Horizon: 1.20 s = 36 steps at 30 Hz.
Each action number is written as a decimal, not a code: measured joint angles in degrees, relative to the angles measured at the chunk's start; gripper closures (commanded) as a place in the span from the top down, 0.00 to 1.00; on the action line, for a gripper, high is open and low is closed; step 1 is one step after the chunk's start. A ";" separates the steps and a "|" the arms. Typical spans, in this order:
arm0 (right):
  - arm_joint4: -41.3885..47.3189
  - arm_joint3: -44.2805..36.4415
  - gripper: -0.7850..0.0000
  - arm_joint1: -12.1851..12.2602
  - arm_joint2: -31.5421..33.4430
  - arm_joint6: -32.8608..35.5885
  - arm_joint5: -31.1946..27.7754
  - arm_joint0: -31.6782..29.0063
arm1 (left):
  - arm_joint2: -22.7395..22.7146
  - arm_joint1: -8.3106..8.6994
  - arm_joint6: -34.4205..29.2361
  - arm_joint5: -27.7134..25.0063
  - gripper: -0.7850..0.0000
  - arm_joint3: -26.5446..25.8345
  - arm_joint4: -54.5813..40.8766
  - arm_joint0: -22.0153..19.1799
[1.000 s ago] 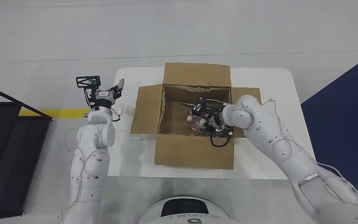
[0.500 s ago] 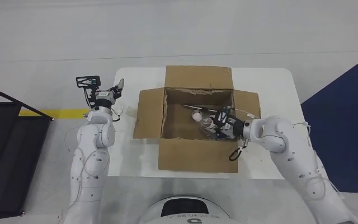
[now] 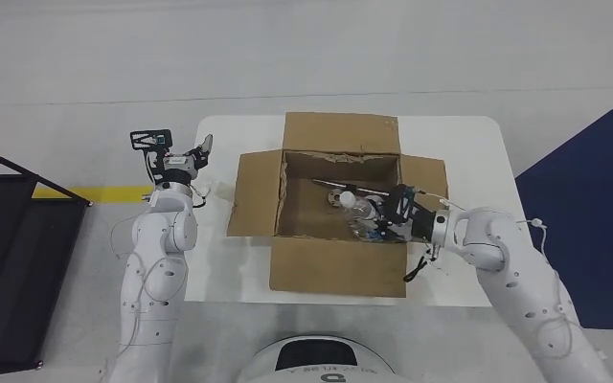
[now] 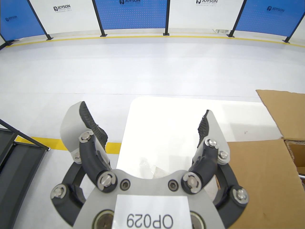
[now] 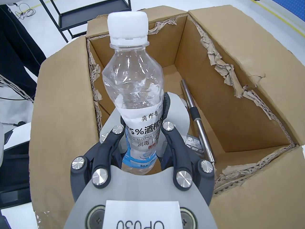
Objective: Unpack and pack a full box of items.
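Clear bottle [image 5: 133, 91] held over the open box [image 3: 330, 268]
Right jaws pinch its labelled middle; left jaws hang spread above the worktop [image 4: 166, 120] edge

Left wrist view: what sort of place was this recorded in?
Probably a fenced work cell in a factory or lab hall: blue and white partition panels stand along a yellow floor line, with a pale floor around the white table.

The right gripper [image 5: 143, 120] hangs over the opening of the box [image 3: 330, 268], by its right side, fingers clamped on the lower body of a clear bottle [image 5: 132, 77]. The left gripper [image 4: 144, 110] sits beyond the box's left flap, fingers spread wide.
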 measured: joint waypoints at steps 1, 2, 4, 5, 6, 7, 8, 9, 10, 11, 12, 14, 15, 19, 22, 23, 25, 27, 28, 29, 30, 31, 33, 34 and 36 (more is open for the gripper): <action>0.94 1.12 0.00 -0.13 -0.09 -1.61 1.14 0.38 | 0.00 0.00 0.00 0.00 1.00 0.00 0.00 0.00; 3.64 3.04 0.00 -0.17 0.54 -4.76 1.67 1.11 | 0.00 0.00 0.00 0.00 1.00 0.00 0.00 0.00; 9.08 6.16 0.00 0.03 3.23 -10.95 -1.13 1.76 | 0.00 0.00 0.00 0.00 1.00 0.00 0.00 0.00; 12.25 7.50 0.00 0.28 5.39 -15.27 -5.01 1.49 | 0.00 0.00 0.00 0.00 1.00 0.00 0.00 0.00; 14.07 7.80 0.00 0.50 6.85 -18.27 -7.72 0.97 | 0.00 0.00 0.00 0.00 1.00 0.00 0.00 0.00; 15.39 7.75 0.00 0.77 8.19 -20.96 -9.53 0.31 | 0.00 0.00 0.00 0.00 1.00 0.00 0.00 0.00; 16.84 7.67 0.00 1.17 9.96 -24.49 -10.40 -0.70 | 0.00 0.00 0.00 0.00 1.00 0.00 0.00 0.00; 17.66 7.77 0.00 1.50 11.26 -27.08 -10.43 -1.51 | 0.00 0.00 0.00 0.00 1.00 0.00 0.00 0.00; 18.12 7.96 0.00 1.84 12.43 -29.45 -10.32 -2.33 | 0.00 0.00 0.00 0.00 1.00 0.00 0.00 0.00; 18.39 8.39 0.00 2.32 13.73 -32.22 -10.19 -3.36 | 0.00 0.00 0.00 0.00 1.00 0.00 0.00 0.00; 18.39 8.88 0.00 2.70 14.54 -34.00 -10.15 -4.05 | 0.00 0.00 0.00 0.00 1.00 0.00 0.00 0.00; 18.43 10.94 0.00 3.64 16.00 -37.54 -10.15 -5.32 | 0.00 0.00 0.00 0.00 1.00 0.00 0.00 0.00; 18.61 12.13 0.00 4.03 16.48 -38.95 -10.15 -5.70 | 0.00 0.00 0.00 0.00 1.00 0.00 0.00 0.00; 19.34 19.19 0.00 5.67 17.34 -43.43 -10.16 -6.34 | 0.00 0.00 0.00 0.00 1.00 0.00 0.00 0.00; 19.52 26.92 0.00 6.84 16.72 -45.92 -10.16 -5.75 | 0.00 0.00 0.00 0.00 1.00 0.00 0.00 0.00; 19.58 28.94 0.00 7.07 16.31 -46.53 -10.16 -5.46 | 0.00 0.00 0.00 0.00 1.00 0.00 0.00 0.00; 19.65 32.74 0.00 7.44 15.31 -47.51 -10.16 -4.73 | 0.00 0.00 0.00 0.00 1.00 0.00 0.00 0.00; 19.70 36.70 0.00 7.87 14.05 -48.15 -10.16 -3.68 | 0.00 0.00 0.00 0.00 1.00 0.00 0.00 0.00; 19.75 38.27 0.00 8.02 13.39 -48.30 -10.16 -3.15 | 0.00 0.00 0.00 0.00 1.00 0.00 0.00 0.00; 20.04 40.09 0.00 8.16 12.26 -48.31 -10.16 -2.39 | 0.00 0.00 0.00 0.00 1.00 0.00 0.00 0.00; 20.58 41.21 0.00 8.20 11.20 -48.17 -10.16 -1.78 | 0.00 0.00 0.00 0.00 1.00 0.00 0.00 0.00; 21.38 42.07 0.00 8.20 10.00 -47.76 -10.16 -1.19 | 0.00 0.00 0.00 0.00 1.00 0.00 0.00 0.00; 22.46 42.69 0.00 8.17 8.54 -47.06 -10.16 -0.58 | 0.00 0.00 0.00 0.00 1.00 0.00 0.00 0.00; 22.47 42.67 0.00 8.17 8.57 -47.03 -10.16 -0.57 | 0.00 0.00 0.00 0.00 1.00 0.00 0.00 0.00; 22.37 42.59 0.00 8.17 8.73 -47.05 -10.16 -0.63 | 0.00 0.00 0.00 0.00 1.00 0.00 0.00 0.00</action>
